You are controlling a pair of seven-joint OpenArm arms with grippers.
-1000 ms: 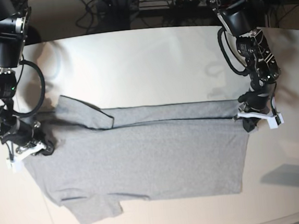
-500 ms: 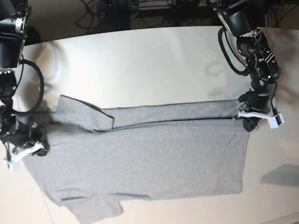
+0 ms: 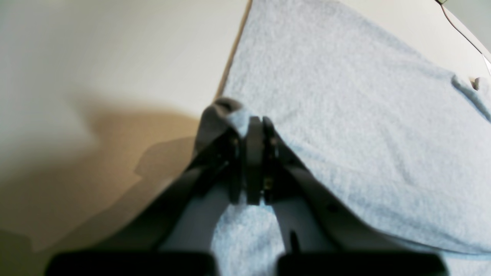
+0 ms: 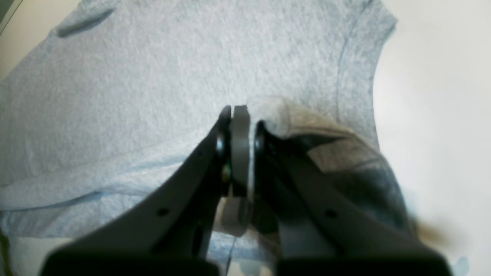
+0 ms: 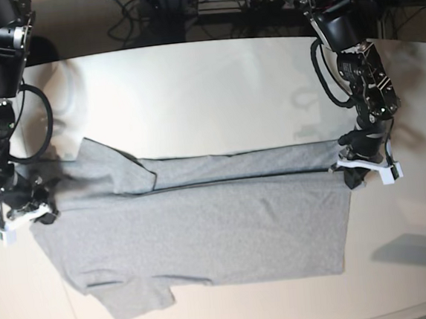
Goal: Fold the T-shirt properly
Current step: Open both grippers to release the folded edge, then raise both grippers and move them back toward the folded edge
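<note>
Two grippers hold the T-shirt (image 5: pixel 204 227), which lies flat on the table (image 5: pixel 207 93) with its upper edge folded over. In the base view, my right gripper (image 5: pixel 20 217) has slid outward along the fold since a second ago, drawing the band taut and flattening the sleeve; the left gripper (image 5: pixel 367 167) has not budged. I judge this as tensioning before the next fold. In the left wrist view, the jaws are clamped on a bunched corner of cloth, blurred at the tips. In the right wrist view, the right gripper (image 4: pixel 239 126) pinches a fold near the collar; how many layers, I cannot tell. No lettering shows anywhere.
</note>
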